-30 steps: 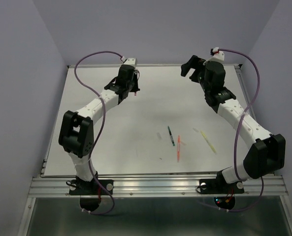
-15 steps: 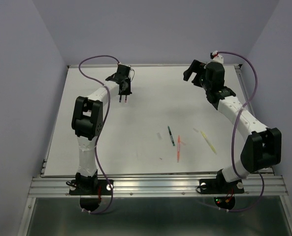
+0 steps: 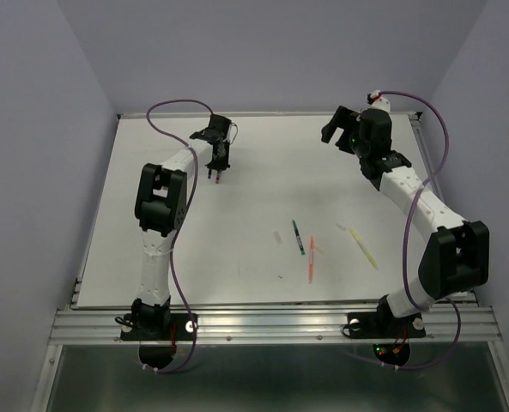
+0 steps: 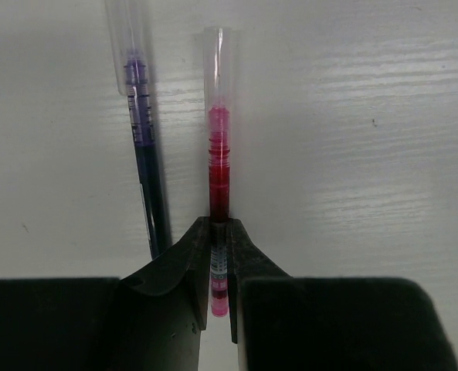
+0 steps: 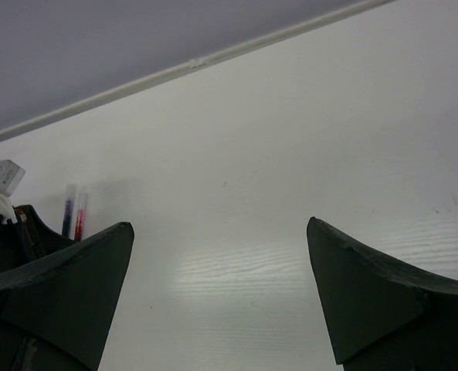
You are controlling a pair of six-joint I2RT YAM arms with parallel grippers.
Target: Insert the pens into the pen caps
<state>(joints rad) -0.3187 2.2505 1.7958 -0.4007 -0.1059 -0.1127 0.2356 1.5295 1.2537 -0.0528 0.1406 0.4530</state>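
White table (image 3: pixel 237 197), far left: left gripper (image 4: pixel 219 236) clamped on red pen (image 4: pixel 218 170) seated in its clear cap (image 4: pixel 215 58), long axis straight ahead of the fingers, parallel to the blue pen (image 4: pixel 147 178) just beside it; right gripper (image 5: pixel 219 224) open, likely nearer the green pen (image 3: pixel 298 237), orange pen (image 3: pixel 312 259) and yellow pen (image 3: pixel 364 248) mid-table.

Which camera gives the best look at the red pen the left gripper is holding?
Left wrist: the red pen runs up mid-frame, pinched by the left gripper, a clear cap over its far end. Top external shows only a tiny red speck under the gripper; right wrist, a small red sliver.
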